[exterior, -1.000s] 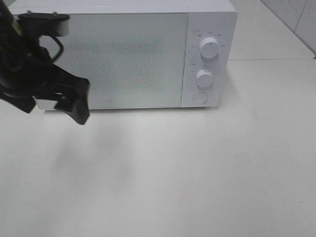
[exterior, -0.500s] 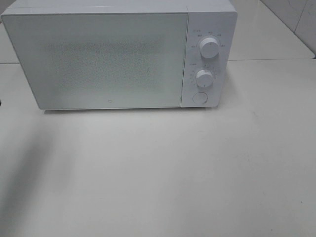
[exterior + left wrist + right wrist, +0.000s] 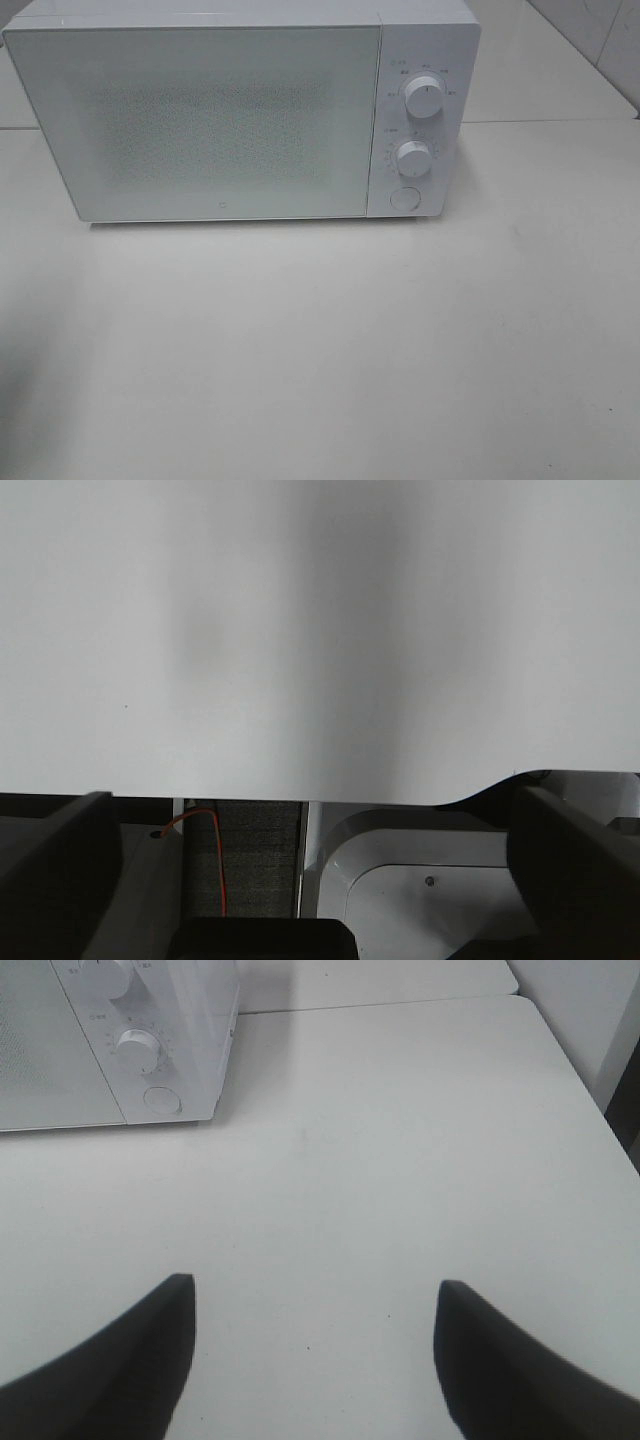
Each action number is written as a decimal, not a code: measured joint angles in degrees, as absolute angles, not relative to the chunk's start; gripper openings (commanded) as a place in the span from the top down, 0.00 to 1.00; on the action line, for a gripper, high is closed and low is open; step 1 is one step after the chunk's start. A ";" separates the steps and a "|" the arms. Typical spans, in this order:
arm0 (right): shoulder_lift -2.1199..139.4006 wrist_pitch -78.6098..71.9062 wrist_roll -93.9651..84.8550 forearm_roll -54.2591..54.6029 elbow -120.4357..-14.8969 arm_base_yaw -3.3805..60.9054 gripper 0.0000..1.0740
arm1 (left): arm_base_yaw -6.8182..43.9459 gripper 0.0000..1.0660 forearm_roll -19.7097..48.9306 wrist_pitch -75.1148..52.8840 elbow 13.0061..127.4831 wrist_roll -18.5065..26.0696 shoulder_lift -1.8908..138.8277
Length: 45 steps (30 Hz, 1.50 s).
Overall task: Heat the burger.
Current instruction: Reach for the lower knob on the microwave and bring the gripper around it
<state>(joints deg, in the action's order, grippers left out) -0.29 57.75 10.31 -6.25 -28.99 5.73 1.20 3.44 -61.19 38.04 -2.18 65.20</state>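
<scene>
Burger is not seen in any view. Microwave (image 3: 240, 110) door (image 3: 200, 125) is shut and frosted, so whether the burger sits inside cannot be told.

Risks, as judged:
- If the burger is assumed loaded and it is not, an empty microwave gets run. Contents cannot be checked through that door.
- Time is likely set next by the upper knob (image 3: 424, 97) or lower knob (image 3: 412, 157). The two are close together and look alike, so the wrong one could be grabbed. Both are smooth and round, so a slip is likely if the pinch is off-centre, and the knob is then left unturned.
- Button (image 3: 404, 197) lies just below the lower knob. It could be pressed by a low approach and the door popped.
- Microwave could be shoved back on the table (image 3: 320, 350) by a hard push. Nothing is seen bracing it.

Pose: neither arm is seen in the high view. Left gripper (image 3: 315, 875) is parked at the table's edge, fingers spread wide, nothing between them. Right gripper (image 3: 312, 1290) is held above bare table, well apart from the knobs, aimed down and forward, fingers apart, nothing held.
</scene>
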 measured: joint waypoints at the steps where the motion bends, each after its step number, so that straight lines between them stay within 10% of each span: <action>1: -0.29 57.75 10.31 -6.25 -28.99 5.73 0.41 | 1.20 0.06 3.44 -60.85 37.18 -1.89 64.46; 38: -0.29 57.75 10.31 -6.25 -28.99 5.73 0.41 | 1.03 0.06 3.61 -59.70 29.34 0.00 13.29; 45: -0.29 57.75 10.31 -6.25 -28.99 5.73 0.41 | -5.39 0.06 3.72 -59.64 29.34 0.00 4.87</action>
